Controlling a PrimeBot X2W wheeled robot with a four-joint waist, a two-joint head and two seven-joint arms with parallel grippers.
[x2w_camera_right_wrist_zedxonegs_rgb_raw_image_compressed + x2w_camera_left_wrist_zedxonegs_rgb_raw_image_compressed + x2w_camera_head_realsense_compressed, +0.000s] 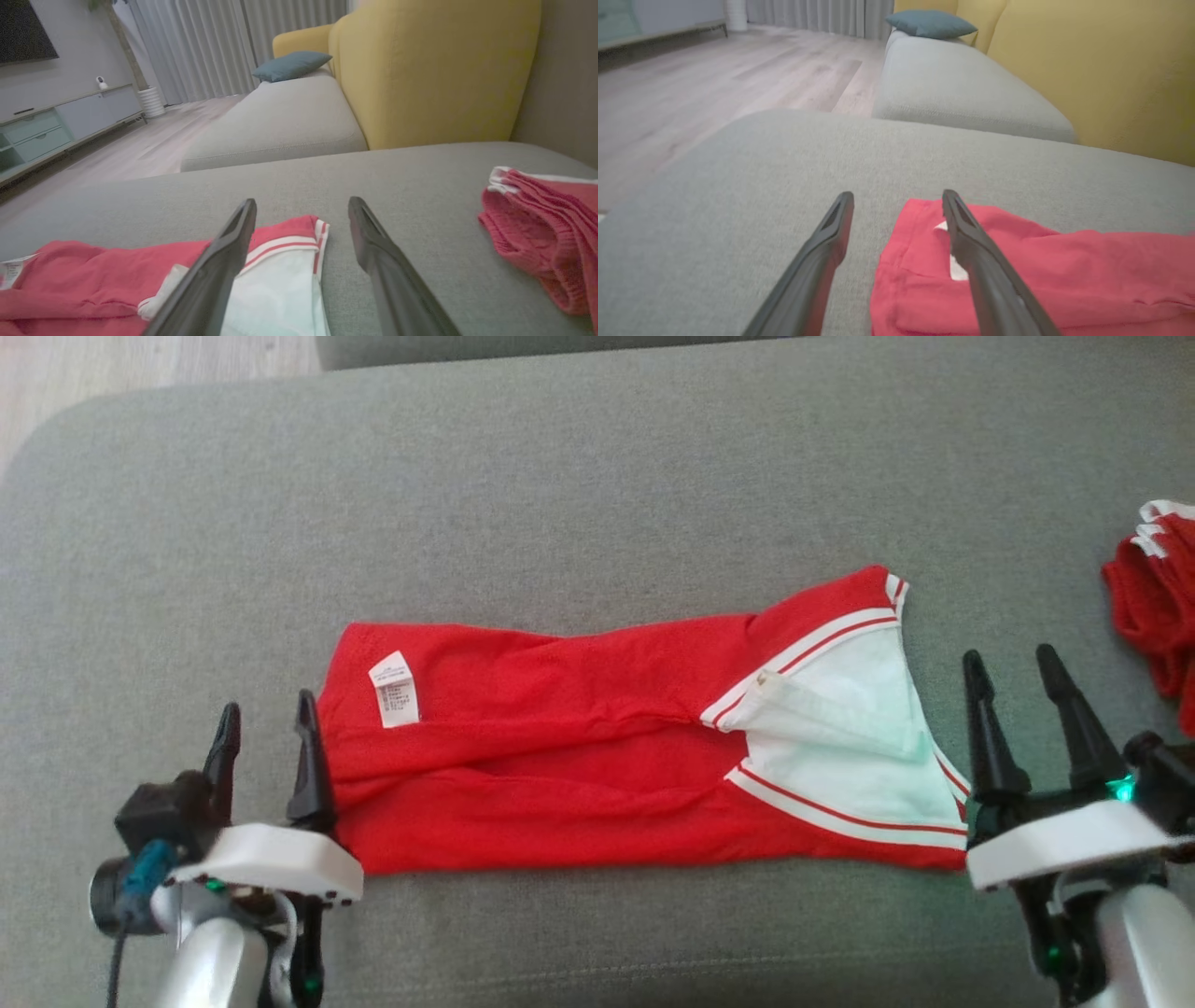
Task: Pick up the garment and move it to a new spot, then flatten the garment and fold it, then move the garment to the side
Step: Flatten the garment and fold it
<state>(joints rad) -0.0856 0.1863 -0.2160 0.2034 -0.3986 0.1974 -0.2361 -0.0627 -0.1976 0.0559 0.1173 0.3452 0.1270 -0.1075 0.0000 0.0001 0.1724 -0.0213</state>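
Red fabric with white-and-red striped trim makes up the garment (597, 775), which lies folded into a long narrow strip on the grey seat cushion (597, 504) of a sofa. The strip runs parallel to the near edge of the cushion, closer to that edge than to the far one, and roughly midway between the left and right edges. A white label (394, 689) faces up near its left end. A white panel (854, 728) bordered by stripes occupies its right end.

Left end effector (266, 703): fingers spread apart, nothing between them. It stands at the left end of the garment. In the left wrist view one finger crosses over the red fabric and the label, and the other lies over bare cushion. Whether a finger touches the fabric cannot be determined.

Right end effector (1010, 655): fingers spread apart, nothing between them. It stands just beside the right end of the garment. In the right wrist view one finger crosses the white panel, and the other lies over bare cushion.

A second red garment (1158, 607) with white trim lies bunched at the right edge of the cushion, apart from the strip. Beyond the far edge, a second grey seat (280, 121) carries a blue pillow (292, 65) beside a yellow backrest (434, 70). Pale wood floor (691, 93) lies beyond the far left corner
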